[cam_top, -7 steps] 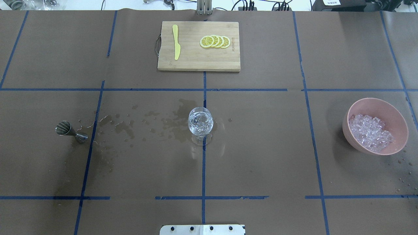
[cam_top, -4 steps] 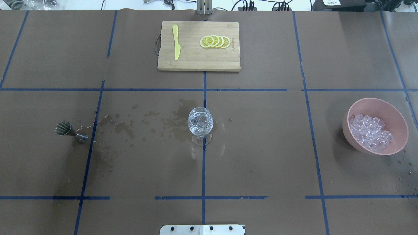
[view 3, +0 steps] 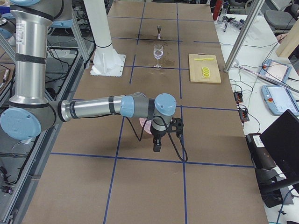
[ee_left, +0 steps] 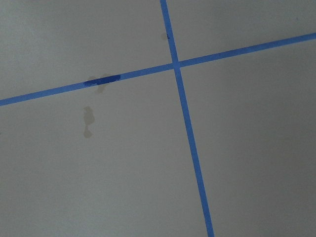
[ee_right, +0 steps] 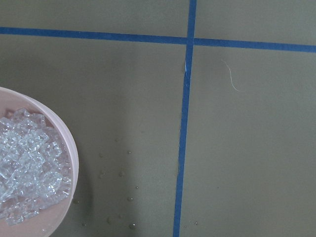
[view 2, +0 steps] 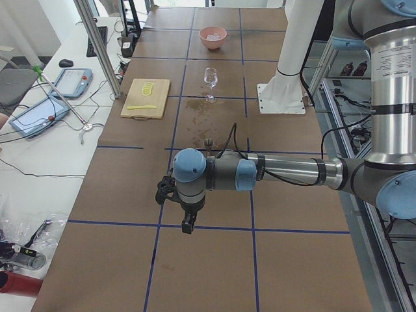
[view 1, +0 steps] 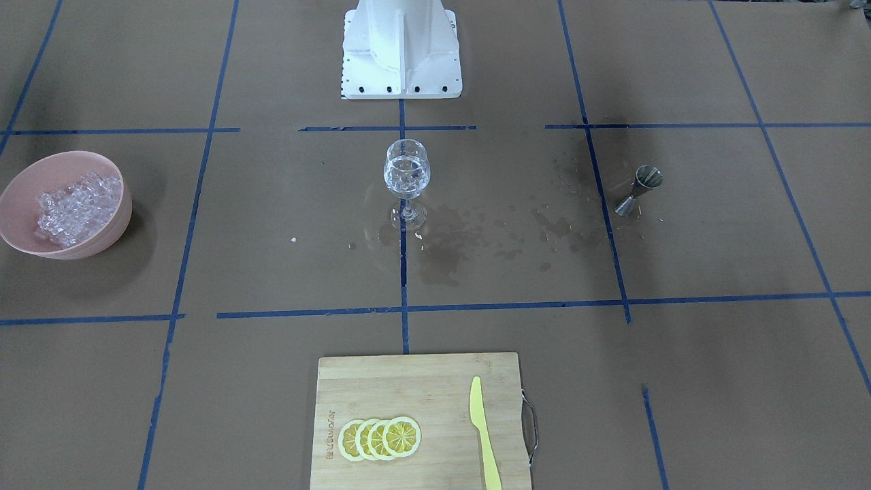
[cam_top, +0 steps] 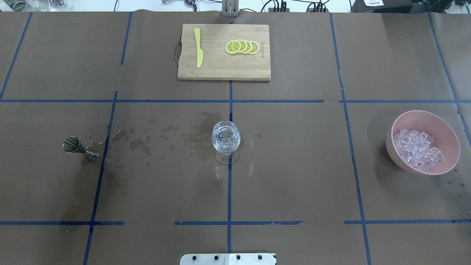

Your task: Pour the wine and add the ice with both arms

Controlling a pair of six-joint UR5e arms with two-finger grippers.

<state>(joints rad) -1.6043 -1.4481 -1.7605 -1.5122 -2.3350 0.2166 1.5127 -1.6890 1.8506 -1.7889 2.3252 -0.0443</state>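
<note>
A clear wine glass with glassy contents stands at the table's middle; it also shows in the front view. The ice fills a pink bowl at the right; the right wrist view shows the ice at its lower left. A steel jigger stands at the left. The left gripper hangs over bare table beyond the jigger, seen only in the left side view. The right gripper hangs just beyond the bowl, seen only in the right side view. I cannot tell whether either is open or shut.
A wooden cutting board at the far middle carries a yellow knife and lemon slices. Wet stains spread between jigger and glass. Droplets lie near the bowl. The white robot base is at the near edge.
</note>
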